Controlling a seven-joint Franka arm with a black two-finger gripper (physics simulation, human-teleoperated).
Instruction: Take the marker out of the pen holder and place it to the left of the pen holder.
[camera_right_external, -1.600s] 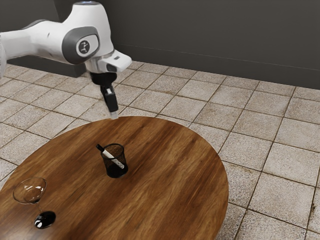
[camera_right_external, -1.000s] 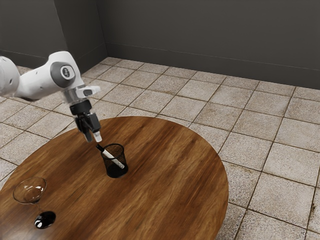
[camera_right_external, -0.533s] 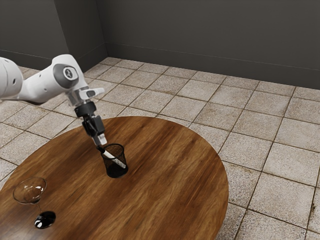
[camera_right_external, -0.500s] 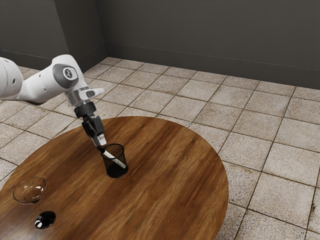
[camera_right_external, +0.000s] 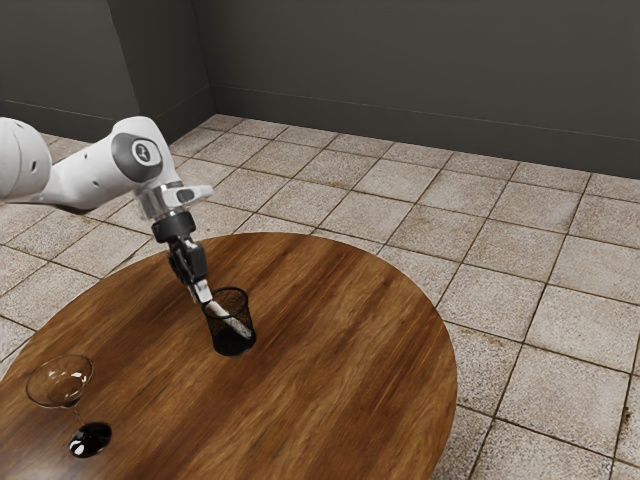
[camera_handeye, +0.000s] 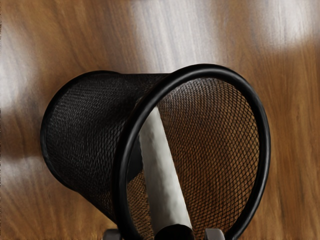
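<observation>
The marker (camera_handeye: 162, 175) leans inside the pen holder (camera_handeye: 266, 145), upper end between the end effector's (camera_right_external: 203, 292) fingertips. End effector: released, fingers apart.

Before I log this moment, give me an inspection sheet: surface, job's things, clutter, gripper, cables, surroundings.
Surface: round wooden table, grain visible.
Job's things: marker leaning inside the upright mesh pen holder, black end uppermost.
Clutter: stemmed glass, upright, apart from the pen holder.
Gripper: at the marker's black end, fingers open on either side.
Cables: nothing seen.
Surroundings: tiled floor, dark grey walls.
</observation>
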